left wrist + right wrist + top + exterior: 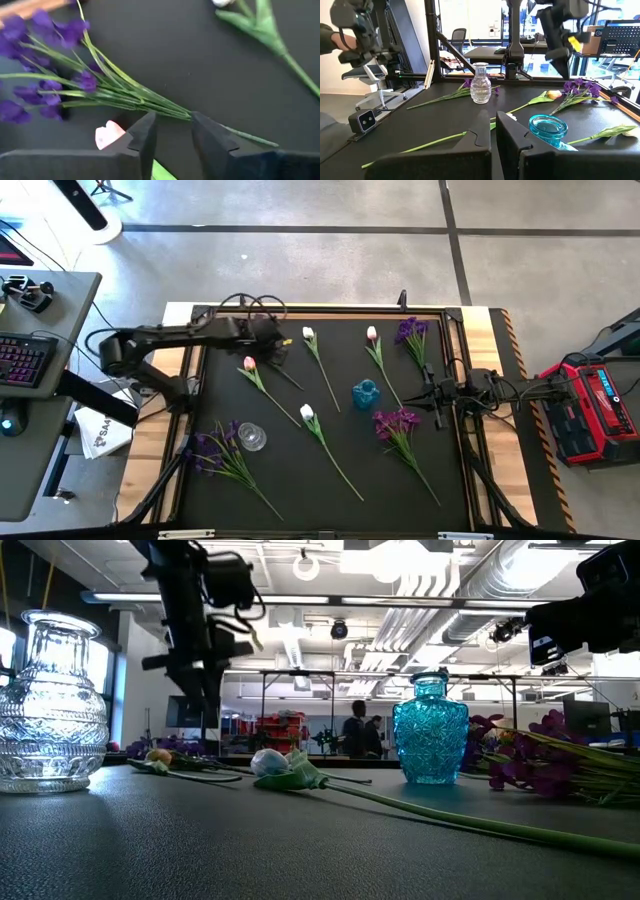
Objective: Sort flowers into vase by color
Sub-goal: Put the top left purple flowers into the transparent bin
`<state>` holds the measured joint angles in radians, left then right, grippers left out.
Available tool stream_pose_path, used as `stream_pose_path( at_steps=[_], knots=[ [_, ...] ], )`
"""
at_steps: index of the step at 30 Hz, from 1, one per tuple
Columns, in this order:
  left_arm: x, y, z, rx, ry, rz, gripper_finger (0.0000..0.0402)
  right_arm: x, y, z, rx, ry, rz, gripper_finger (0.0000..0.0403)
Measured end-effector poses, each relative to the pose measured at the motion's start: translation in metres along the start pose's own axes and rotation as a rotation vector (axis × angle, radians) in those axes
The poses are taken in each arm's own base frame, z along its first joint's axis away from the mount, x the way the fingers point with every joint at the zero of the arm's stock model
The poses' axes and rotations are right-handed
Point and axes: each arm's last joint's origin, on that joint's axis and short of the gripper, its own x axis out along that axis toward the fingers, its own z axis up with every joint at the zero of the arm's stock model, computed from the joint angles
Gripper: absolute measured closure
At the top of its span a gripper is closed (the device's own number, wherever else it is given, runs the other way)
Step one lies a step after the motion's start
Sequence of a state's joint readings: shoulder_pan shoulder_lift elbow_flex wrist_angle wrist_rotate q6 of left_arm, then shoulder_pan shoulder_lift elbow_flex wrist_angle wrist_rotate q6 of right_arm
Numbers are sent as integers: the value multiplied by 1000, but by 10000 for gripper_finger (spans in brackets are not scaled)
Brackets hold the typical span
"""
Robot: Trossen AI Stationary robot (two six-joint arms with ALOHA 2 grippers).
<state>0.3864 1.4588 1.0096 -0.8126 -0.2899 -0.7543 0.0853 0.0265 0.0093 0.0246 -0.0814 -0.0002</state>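
Flowers lie flat on the black mat [330, 480]. There are purple sprigs [411, 332], [397, 423], [216, 446], white tulips [308, 333], [307, 412] and a pink tulip [249, 363], [371, 333]. The blue vase [365, 393] and the clear vase [252, 436] stand upright. My left gripper [172, 120] hangs open, tilted down over the stem of another purple sprig [75, 80], clear of it. That sprig lies beside the pink tulip's bud [107, 134]. My right gripper [494, 122] waits shut and level at the mat's right edge [432, 392].
A wooden table border [150, 430] frames the mat. A keyboard and desk [25, 355] stand to the left and a red case [585, 405] to the right. Bare mat lies along the near edge between the stems. People stand far off in the room [355, 730].
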Motion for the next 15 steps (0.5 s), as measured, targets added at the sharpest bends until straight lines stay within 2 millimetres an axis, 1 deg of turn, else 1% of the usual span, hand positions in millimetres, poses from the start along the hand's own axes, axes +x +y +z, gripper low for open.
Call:
stream_pose_path(
  at_steps=[5, 9, 12, 15],
  knots=[
    [25, -2, 1, -85, 114, 23, 227, 0, 0, 0, 0, 0, 0, 402],
    [43, 1, 5, -201, 185, 32, 193, 0, 0, 0, 0, 1, 0, 402],
    [56, 4, 10, -268, 200, 38, 184, 0, 0, 0, 0, 0, 0, 402],
    [67, 5, 10, -292, 228, 51, 185, 0, 0, 0, 0, 0, 0, 402]
  ],
)
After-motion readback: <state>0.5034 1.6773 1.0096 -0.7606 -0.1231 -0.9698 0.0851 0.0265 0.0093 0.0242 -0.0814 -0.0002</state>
